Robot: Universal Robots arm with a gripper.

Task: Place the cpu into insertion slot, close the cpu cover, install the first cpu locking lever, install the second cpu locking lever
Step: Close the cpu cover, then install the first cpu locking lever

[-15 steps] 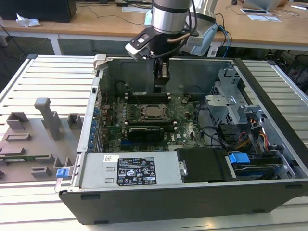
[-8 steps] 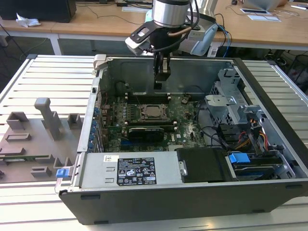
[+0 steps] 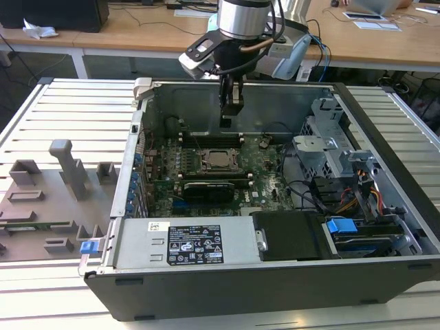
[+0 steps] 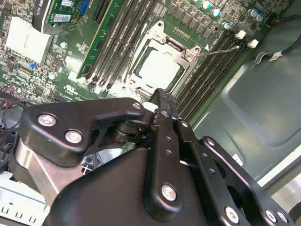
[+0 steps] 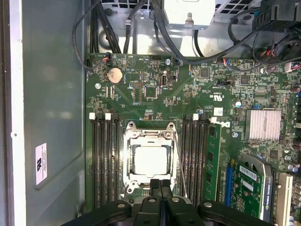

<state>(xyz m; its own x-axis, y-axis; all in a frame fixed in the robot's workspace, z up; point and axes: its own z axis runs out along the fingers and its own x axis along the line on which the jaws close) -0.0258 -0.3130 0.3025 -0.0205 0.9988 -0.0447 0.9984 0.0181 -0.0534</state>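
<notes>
The flat, silver-grey square cpu (image 5: 150, 161) is seated in the insertion slot (image 5: 128, 162) of the green motherboard (image 5: 155, 84). It is framed by the thin metal cpu cover (image 5: 149, 136), which lies flat around it. The black end effector (image 5: 160, 182) is poised near the socket's edge, its fingers pressed together on nothing. A thin wire lever (image 4: 218, 51) is angled across the long black memory slots (image 4: 211, 75).

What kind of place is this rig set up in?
Probably a robotics lab or office workshop: an open PC case lies on a slatted metal table, grey fixture blocks sit at the exterior view's left, and wooden desks stand behind.
</notes>
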